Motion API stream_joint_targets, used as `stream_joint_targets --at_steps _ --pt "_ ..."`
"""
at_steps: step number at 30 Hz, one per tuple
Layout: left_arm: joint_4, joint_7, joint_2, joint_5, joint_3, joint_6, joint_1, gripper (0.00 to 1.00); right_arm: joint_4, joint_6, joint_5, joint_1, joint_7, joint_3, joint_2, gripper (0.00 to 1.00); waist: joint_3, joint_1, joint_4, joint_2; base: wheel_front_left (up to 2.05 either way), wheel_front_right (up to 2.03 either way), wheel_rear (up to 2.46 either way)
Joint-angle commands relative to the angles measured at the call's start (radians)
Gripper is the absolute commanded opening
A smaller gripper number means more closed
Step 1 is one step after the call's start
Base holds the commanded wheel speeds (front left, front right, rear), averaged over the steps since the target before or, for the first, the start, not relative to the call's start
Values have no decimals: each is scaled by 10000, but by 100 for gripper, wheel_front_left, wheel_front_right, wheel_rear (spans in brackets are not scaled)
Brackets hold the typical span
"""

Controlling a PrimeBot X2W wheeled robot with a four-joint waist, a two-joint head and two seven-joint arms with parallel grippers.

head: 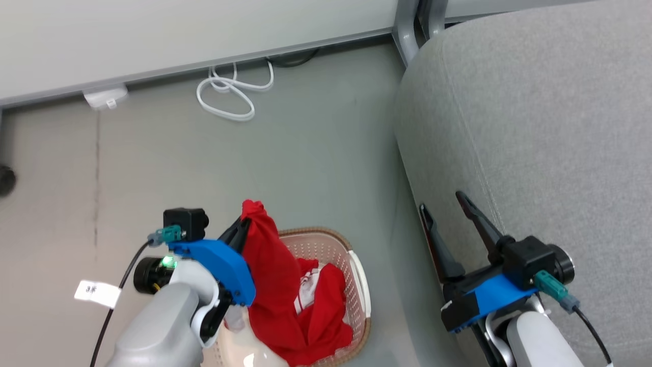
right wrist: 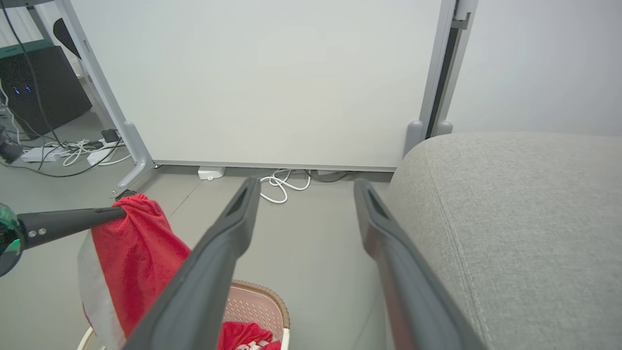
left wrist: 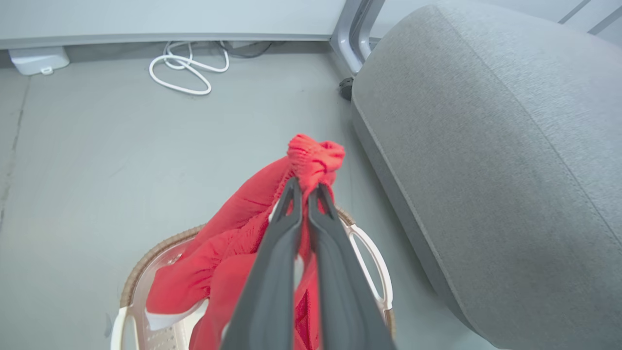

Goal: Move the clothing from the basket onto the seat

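My left gripper [head: 243, 223] [left wrist: 305, 190] is shut on a bunched end of a red garment [head: 267, 265] [left wrist: 311, 158] [right wrist: 131, 253], lifted above the basket [head: 351, 260] [left wrist: 374, 253] [right wrist: 265, 304], with the cloth hanging down into it. More red clothing with white bands [head: 326, 300] [right wrist: 245, 335] lies in the basket. The grey sofa [head: 550, 127] [left wrist: 500, 160] [right wrist: 525, 218] stands to the right of the basket. My right gripper [head: 443, 201] [right wrist: 303, 187] is open and holds nothing, hovering by the sofa's left edge.
A white coiled cable [head: 229, 89] [left wrist: 182, 68] [right wrist: 284, 184] and a white power adapter [head: 104, 97] lie on the grey floor by the pale partition wall [right wrist: 272, 82]. A grey metal leg [head: 407, 30] stands between wall and sofa. Bare floor lies beyond the basket.
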Motion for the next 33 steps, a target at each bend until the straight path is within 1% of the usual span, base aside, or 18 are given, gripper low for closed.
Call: stream_joint_targets --at_steps 1,5,10,19,25,33 --pt "-115 -75 68 -65 -69 -73 -52 0 8 1 -58 178 60 -45 -25 100 -405 4 -157 -1 0 0 0" --pt "-577 -204 88 -122 -323 -73 -446 0 -93 3 -110 539 252 -136 -26 100 -1039 4 71 -1 0 0 0" --pt "-1155 -273 -15 -70 -582 -73 -1029 0 -300 1 -138 863 508 -165 -28 100 -1556 4 431 -1 0 0 0" --pt "-1549 -143 -545 231 -983 -72 -2219 0 -624 1 -168 1195 915 -48 -28 100 -2117 4 963 -1 0 0 0" --pt "-1445 -241 -787 268 -1144 -49 -2633 0 -750 1 -111 1208 1163 181 -27 100 -2264 4 1059 -1 0 0 0" --pt "-1184 -336 -948 129 -1301 -49 -2668 0 -714 3 122 991 1395 540 -27 100 -2269 4 1043 -1 0 0 0"
